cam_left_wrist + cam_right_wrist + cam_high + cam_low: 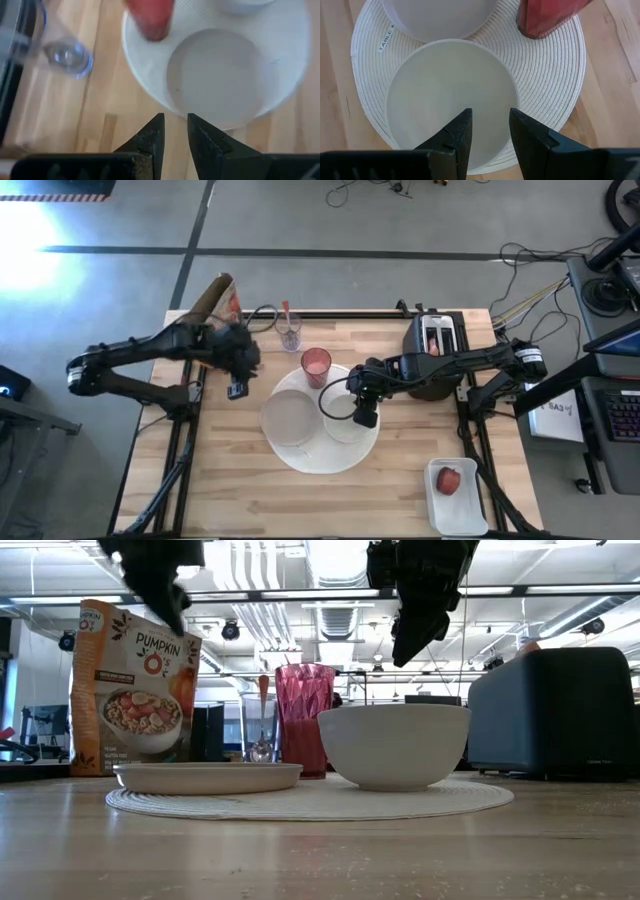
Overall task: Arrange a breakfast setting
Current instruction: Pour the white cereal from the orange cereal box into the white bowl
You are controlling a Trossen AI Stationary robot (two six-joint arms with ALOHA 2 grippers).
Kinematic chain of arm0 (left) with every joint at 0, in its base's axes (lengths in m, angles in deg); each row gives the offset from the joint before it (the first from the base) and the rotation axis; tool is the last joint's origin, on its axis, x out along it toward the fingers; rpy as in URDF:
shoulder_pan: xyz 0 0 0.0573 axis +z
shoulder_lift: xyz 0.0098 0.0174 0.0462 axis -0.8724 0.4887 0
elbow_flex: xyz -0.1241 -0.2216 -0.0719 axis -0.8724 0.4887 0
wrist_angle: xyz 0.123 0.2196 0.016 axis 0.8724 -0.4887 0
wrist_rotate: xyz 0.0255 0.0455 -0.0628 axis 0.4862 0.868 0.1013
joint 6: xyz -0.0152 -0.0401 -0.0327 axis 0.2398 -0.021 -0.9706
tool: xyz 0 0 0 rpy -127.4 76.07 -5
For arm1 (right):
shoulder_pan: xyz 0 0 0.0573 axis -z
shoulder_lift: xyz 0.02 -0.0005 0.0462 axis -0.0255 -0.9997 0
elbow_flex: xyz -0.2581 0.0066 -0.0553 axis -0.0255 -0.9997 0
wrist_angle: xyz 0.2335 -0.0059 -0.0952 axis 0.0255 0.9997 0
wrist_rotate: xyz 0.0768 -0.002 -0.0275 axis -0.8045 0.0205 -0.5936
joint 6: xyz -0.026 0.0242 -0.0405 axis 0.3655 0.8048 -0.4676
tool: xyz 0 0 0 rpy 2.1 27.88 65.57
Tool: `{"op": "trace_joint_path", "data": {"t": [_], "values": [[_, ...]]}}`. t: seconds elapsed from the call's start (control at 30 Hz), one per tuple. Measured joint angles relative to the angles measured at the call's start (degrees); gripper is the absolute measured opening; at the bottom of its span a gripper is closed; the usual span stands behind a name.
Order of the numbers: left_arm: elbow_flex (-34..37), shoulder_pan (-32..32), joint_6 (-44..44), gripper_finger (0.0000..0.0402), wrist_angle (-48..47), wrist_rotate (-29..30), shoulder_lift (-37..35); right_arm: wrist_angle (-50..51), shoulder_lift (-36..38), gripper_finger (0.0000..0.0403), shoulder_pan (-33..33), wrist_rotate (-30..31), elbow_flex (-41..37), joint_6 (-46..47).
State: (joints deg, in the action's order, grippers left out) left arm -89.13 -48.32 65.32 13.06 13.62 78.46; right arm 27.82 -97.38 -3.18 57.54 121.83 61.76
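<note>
Right gripper point(489, 131) hovers released and empty over the deep white bowl point(345, 418) on the woven placemat point(300, 458), likely lining up (pink tumbler point(316, 365) just beyond). Left gripper point(174, 134) moves empty near the shallow dish point(289, 419).

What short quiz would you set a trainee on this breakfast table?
1. True or false: the apple lies on the round mat.
2. What is the right hand hovering over? A) toaster B) bowl C) cereal bag
3. Fill in: the spoon stands in the ____.

Key:
1. False; it lies in the tray, off the mat.
2. B
3. glass
</note>
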Motion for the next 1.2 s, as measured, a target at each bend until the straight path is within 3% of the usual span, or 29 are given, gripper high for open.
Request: {"op": "trace_joint_path", "data": {"t": [0.2,0.33,0.5,0.67,0.83,1.2], "values": [[14.34,-4.22,-12.89,0.0071,13.76,9.82,-7.37,-0.01,0.00,0.0121,0.00,0.01,0.00,-0.02],[20.49,-5.58,-19.91,0.0107,24.86,13.61,-10.44,-0.03,0.00,0.0121,0.00,0.01,0.00,0.00],[25.31,-5.74,-27.11,0.0182,35.85,14.63,-10.88,-0.31,0.00,0.0121,0.00,0.00,0.00,-0.02],[26.26,-6.34,-34.99,0.0222,37.00,13.77,-8.42,-1.16,0.00,0.0121,-0.01,0.01,0.00,-0.02],[20.79,-8.04,-41.93,0.0225,28.10,14.04,-6.09,-1.25,0.00,0.0121,0.00,0.01,0.00,-0.02],[3.30,-15.48,-57.68,0.0227,-10.19,16.36,-2.10,-1.30,0.00,0.0121,-0.01,0.01,0.00,-0.02]]}}
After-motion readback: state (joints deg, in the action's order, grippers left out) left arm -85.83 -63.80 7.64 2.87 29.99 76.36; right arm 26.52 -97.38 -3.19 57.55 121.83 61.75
